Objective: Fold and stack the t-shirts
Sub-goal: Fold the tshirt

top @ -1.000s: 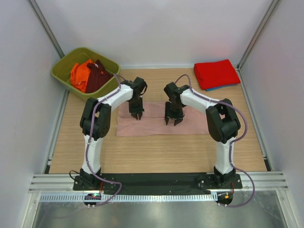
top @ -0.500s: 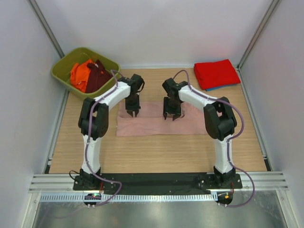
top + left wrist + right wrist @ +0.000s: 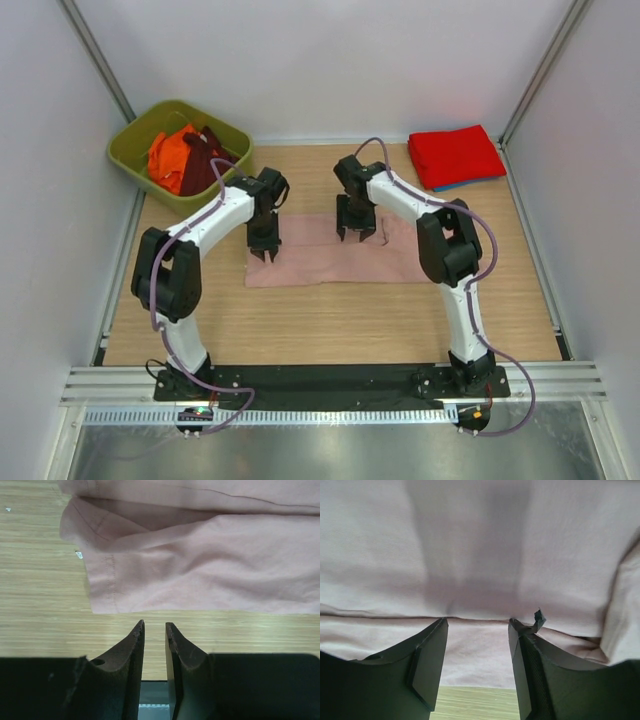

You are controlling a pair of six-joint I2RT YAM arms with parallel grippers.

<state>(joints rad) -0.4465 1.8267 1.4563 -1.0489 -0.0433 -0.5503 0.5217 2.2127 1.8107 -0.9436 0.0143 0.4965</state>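
The dusty-pink t-shirt (image 3: pixel 325 265) lies flat on the table (image 3: pixel 40 605) as a long folded band, lightly creased, with one end corner tucked under itself. Its hem sits just ahead of the left tool (image 3: pixel 154 624), whose jaws are all but closed and grip nothing. The right tool (image 3: pixel 477 621) hangs over the cloth, its jaws moderately parted and empty, and a fold line runs between its tips.
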